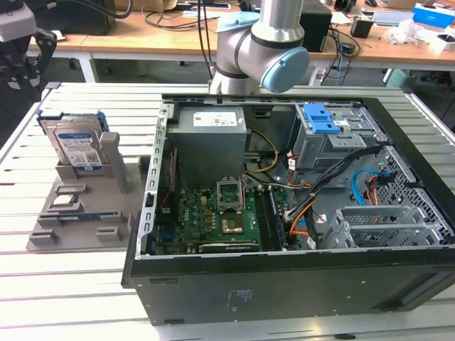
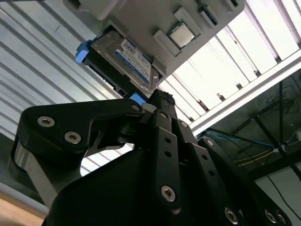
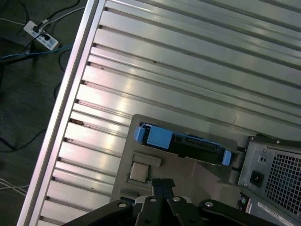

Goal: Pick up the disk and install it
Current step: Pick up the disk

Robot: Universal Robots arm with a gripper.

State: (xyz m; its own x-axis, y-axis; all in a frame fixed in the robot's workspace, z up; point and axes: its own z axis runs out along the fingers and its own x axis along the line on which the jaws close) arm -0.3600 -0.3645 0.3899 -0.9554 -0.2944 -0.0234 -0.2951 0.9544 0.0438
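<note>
- The gripper (image 3: 163,182) hangs over the grey fixture (image 3: 197,174), fingers pressed together with nothing between them.
- A small square chip (image 1: 64,201) lies flat in a recess near the fixture's left edge.
- The disk (image 1: 75,145) stands upright on edge in a slot at the fixture's far edge, its blue frame showing, apart from the gripper.
- The fixture sits on the slatted metal table (image 1: 71,284), toward the table edge at the exterior view's left, just beside the open computer case (image 1: 284,284).
</note>
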